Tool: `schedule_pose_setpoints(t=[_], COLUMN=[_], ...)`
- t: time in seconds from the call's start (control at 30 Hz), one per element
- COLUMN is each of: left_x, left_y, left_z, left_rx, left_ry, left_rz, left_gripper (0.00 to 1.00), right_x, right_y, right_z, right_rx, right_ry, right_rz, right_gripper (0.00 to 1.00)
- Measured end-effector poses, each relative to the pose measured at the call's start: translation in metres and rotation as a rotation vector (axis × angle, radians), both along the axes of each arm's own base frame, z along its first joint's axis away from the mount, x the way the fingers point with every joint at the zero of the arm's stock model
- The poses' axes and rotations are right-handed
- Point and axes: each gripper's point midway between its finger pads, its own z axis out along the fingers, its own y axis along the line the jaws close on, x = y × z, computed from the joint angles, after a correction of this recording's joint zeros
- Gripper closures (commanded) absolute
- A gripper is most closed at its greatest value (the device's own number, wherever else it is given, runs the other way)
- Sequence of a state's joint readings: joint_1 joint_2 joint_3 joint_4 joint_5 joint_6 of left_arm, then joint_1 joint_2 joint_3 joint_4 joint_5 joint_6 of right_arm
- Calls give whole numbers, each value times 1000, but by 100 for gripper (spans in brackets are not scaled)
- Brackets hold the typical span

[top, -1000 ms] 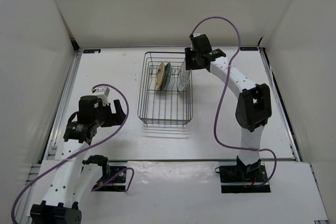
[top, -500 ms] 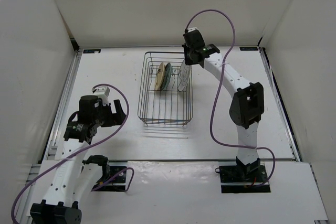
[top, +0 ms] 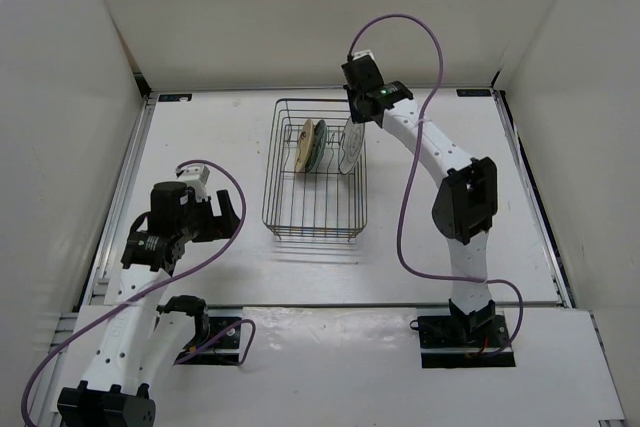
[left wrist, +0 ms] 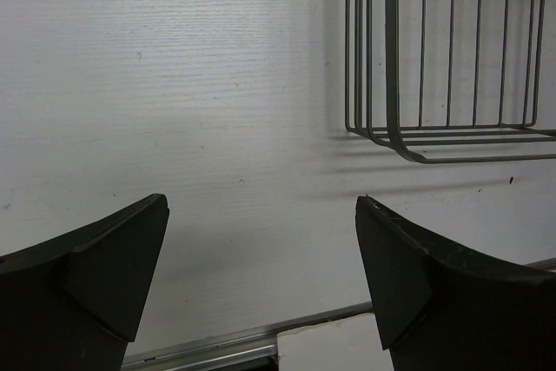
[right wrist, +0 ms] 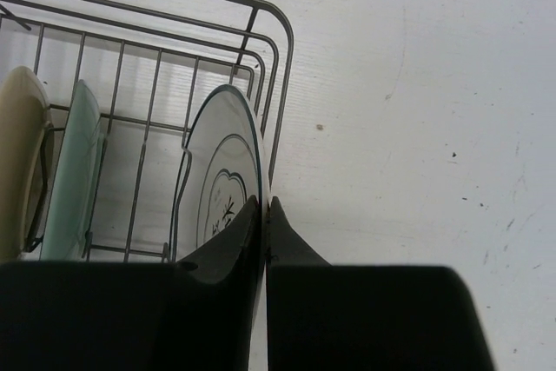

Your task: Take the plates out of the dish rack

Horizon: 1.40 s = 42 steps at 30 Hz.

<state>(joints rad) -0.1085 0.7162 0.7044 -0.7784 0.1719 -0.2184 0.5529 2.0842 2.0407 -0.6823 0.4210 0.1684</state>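
Observation:
The dark wire dish rack point(top: 314, 172) point(right wrist: 269, 58) sits at the table's middle back, its near corner point(left wrist: 408, 141) showing in the left wrist view. Three plates stand upright in it: a tan one point(top: 306, 145) point(right wrist: 19, 162), a teal one point(top: 319, 143) point(right wrist: 74, 171) and a white one with dark rings point(top: 348, 149) point(right wrist: 221, 171) at the right wall. My right gripper point(top: 352, 117) point(right wrist: 265, 206) is shut on the white plate's rim, one finger on each face. My left gripper point(top: 232, 215) point(left wrist: 261, 206) hangs open over bare table left of the rack.
White walls enclose the table on three sides. A metal rail and white ledge point(left wrist: 261, 349) run along the near edge. Purple cables point(top: 415, 187) loop off both arms.
My right gripper has swung left onto the white plate's top edge and closed on it. The left arm has stayed still.

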Motion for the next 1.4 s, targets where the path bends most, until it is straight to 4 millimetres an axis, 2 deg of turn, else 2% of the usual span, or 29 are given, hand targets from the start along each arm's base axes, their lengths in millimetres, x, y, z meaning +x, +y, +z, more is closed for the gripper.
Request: schedule_pose_setpoints(t=[0.1,0.2,0.33,0.53,0.63,0.7,0.77,0.83,1.0,1.13,1.27,1.4], left_x=[0,0,0,0,0,0,0,0,0,0,0,0], left_y=[0,0,0,0,1,1,1,1,1,0,0,-1], left_z=[0,0,0,0,0,0,0,0,-1,-2,-2,-3], left_rx=[0,0,0,2,4,5,5,5,3,1,-1,-4], left_ry=[0,0,0,0,0,-1,-1,0,5,10,11,15], left_rz=[0,0,0,2,4,5,5,5,3,0,-2,-6], left_gripper=[0,0,0,0,0,0,0,0,0,0,0,0], right_x=[-1,-4,-10,-24,-38,-53,-73,-94,-139,-154,-172,-178], right_y=[-1,-3,-10,-24,-42,-61,-87,-117,-189,-219,-238,-248], right_z=[6,21,57,126,155,159,145,120,39,-12,-64,-90], right_rx=[-30,-60,-88,-72,-42,-25,-21,-8,39,132,244,382], right_ry=[-19,-53,-129,-277,-344,-366,-347,-316,-168,-54,57,90], right_rz=[10,20,26,12,-36,-85,-133,-195,-378,-499,-600,-696], right_gripper=[100,100,100,100,100,100,100,100,100,100,100,100])
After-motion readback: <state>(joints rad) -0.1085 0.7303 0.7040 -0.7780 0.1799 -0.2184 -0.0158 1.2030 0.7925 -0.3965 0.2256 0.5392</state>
